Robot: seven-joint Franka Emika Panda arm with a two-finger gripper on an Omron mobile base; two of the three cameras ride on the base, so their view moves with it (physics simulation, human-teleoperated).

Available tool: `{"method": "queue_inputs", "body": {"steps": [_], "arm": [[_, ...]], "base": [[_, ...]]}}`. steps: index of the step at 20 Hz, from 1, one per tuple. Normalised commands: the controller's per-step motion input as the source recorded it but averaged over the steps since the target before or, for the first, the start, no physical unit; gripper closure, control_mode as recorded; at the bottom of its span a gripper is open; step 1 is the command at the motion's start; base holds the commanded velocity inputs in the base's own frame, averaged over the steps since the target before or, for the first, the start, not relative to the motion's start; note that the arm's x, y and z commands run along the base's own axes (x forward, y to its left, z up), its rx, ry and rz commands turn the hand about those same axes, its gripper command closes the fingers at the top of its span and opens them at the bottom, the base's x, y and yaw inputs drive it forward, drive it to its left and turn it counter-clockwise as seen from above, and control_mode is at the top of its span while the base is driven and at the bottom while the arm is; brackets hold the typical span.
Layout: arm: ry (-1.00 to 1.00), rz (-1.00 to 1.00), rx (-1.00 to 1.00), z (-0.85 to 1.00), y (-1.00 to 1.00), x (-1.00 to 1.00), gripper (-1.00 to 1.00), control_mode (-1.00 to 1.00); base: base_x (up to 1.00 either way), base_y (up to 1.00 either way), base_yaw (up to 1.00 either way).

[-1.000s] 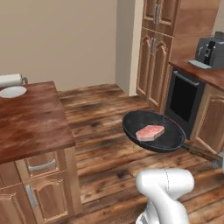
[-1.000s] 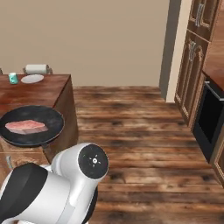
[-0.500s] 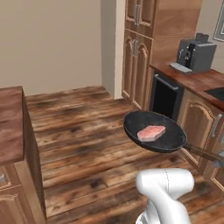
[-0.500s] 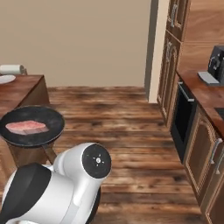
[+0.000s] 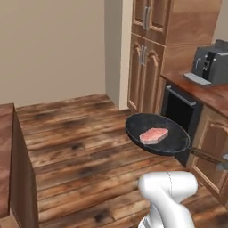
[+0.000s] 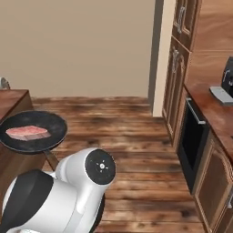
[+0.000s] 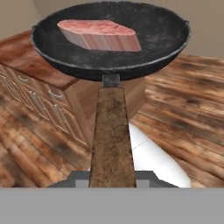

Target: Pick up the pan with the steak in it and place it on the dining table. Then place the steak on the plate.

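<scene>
1. The fingers are clenched on the end of the long brown wooden handle [image 7: 111,135] of the pan; in the hand view the handle runs straight up from between them to the bowl. The gripper [image 7: 112,183] itself is mostly hidden at the bottom edge there.

2. The pan [image 5: 156,138] is a round, black, shallow frying pan. It is held in the air, well above the wooden plank floor [image 5: 84,160], and sits roughly level.

3. The steak [image 5: 153,135], a small pinkish-red slab with paler sides, lies flat inside the pan, near its middle.

4. A reddish-brown kitchen bench, not the dining table, shows at the left edge of the right base view, just behind the pan. A kitchen counter with a grey coffee machine [image 5: 213,64] and a dark oven [image 5: 178,111] stands to the right.

5. Step in hand, as I judge it: carrying the pan past the bench, towards the dining table. It is not yet set down.

6. The next move calls for driving on past the bench with the pan, keeping it level so the steak does not slide.
</scene>
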Motion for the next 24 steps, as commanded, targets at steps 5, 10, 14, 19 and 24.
{"method": "queue_inputs", "body": {"steps": [5,10,14,19,24], "arm": [[0.0,0.0,0.0,0.0,0.0,0.0,1.0,1.0],[0.0,0.0,0.0,0.0,0.0,0.0,1.0,1.0],[0.0,0.0,0.0,0.0,0.0,0.0,1.0,1.0],[0.0,0.0,0.0,0.0,0.0,0.0,1.0,1.0],[0.0,0.0,0.0,0.0,0.0,0.0,1.0,1.0]], "base": [[1.0,-0.04,0.0],[1.0,-0.03,0.0],[1.0,-0.03,0.0],[1.0,-0.03,0.0],[1.0,-0.04,0.0]]}}
